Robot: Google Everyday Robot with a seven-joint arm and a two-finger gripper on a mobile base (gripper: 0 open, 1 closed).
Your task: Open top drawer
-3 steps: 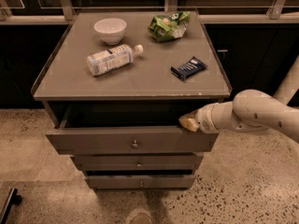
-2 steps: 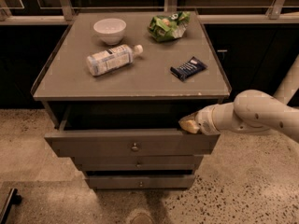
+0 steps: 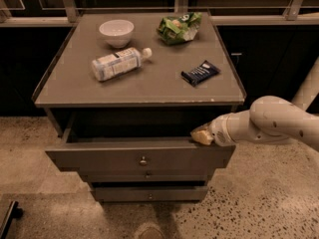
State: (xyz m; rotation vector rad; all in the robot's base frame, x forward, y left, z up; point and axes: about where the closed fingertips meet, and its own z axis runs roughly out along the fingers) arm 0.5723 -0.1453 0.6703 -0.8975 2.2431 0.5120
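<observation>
Grey and plain-fronted, the top drawer (image 3: 99, 158) is standing partly pulled out beneath the desk (image 3: 149, 86) in the lower middle of the frame, showing a dark gap behind its front. Its small round knob (image 3: 143, 160) is sitting at the centre. The gripper (image 3: 202, 135) is resting at the upper right edge of the drawer front, reaching in from the right on a white arm (image 3: 271, 123); whether it is open or closed I cannot tell. Two narrower drawers (image 3: 147, 175) are sitting below. On the desk, a white bowl (image 3: 116, 32), a bottle (image 3: 117, 63) on its side, a green bag (image 3: 179, 27) and a dark blue packet (image 3: 200, 72) are lying apart.
</observation>
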